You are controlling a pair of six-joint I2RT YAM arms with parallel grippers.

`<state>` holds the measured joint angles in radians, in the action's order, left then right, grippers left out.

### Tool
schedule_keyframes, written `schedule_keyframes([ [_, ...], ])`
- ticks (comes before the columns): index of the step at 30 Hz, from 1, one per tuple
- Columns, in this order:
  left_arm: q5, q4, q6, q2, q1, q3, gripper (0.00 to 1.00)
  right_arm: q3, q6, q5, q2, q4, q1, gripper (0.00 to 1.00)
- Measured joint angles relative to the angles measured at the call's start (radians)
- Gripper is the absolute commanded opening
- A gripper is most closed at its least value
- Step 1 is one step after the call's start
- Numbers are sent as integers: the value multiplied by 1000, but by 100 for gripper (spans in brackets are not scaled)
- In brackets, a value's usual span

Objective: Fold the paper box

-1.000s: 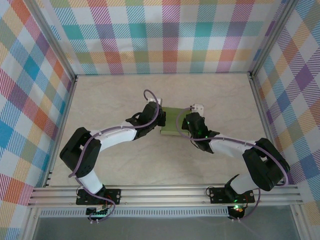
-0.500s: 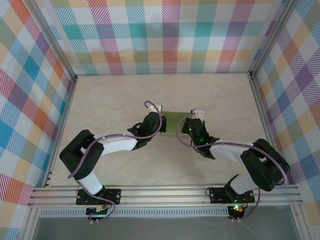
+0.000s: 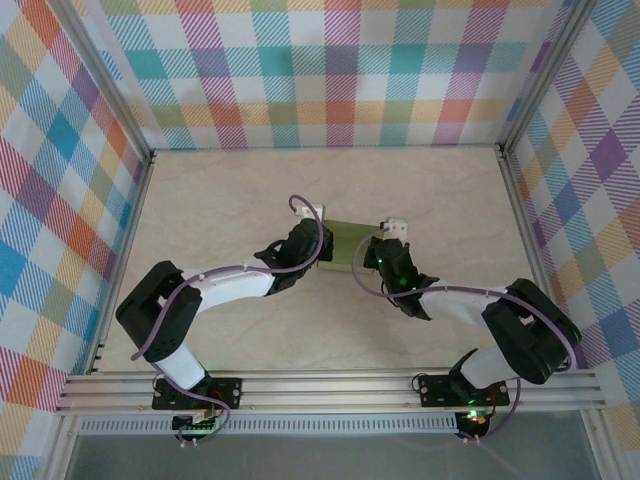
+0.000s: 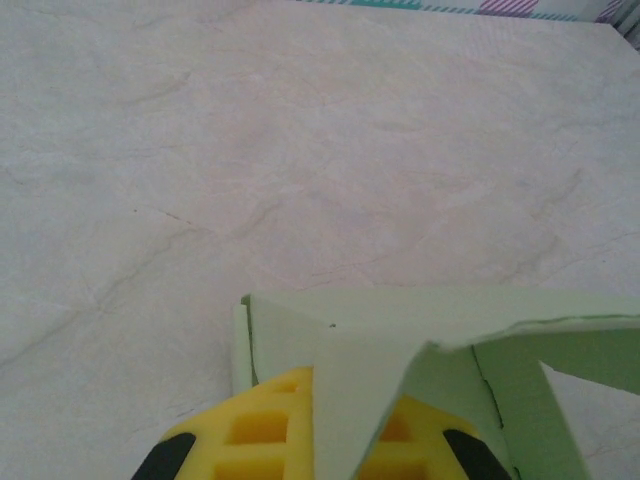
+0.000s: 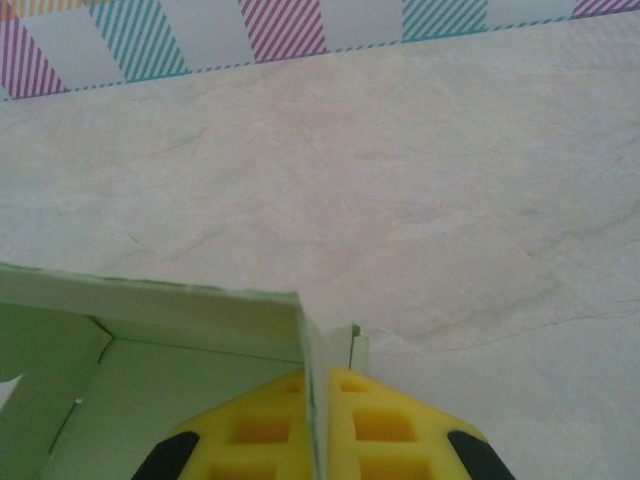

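Spanning the gap between the two arms near the middle of the pale marbled surface [image 3: 230,190], the light-green paper box [image 3: 346,243] is seen partly folded, with walls raised; whether it touches the surface cannot be told. One thin wall at its left end is pinched by the left fingers [image 4: 270,432], whose yellow pads are closed on the card from both sides. An upright wall at the opposite end is clamped likewise by the right fingers [image 5: 270,430], closed tightly on it.
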<state>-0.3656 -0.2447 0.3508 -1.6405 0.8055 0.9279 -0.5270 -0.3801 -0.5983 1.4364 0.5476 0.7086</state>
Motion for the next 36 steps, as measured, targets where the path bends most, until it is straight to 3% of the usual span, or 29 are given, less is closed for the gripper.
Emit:
schedule_keyframes([
  [14,3,-227,-29,-29,24,-169,0,60,-8,8,36,60,23,4],
  [18,5,-233,-30,-40,31,-181,0,74,-12,22,42,63,28,17],
  [25,5,-239,-35,-42,39,-182,0,76,11,69,-47,34,39,63],
  [28,5,-250,-41,-47,42,-182,0,80,32,90,-136,9,39,77],
  [36,5,-258,-56,-66,44,-182,0,78,79,125,-417,-186,37,86],
])
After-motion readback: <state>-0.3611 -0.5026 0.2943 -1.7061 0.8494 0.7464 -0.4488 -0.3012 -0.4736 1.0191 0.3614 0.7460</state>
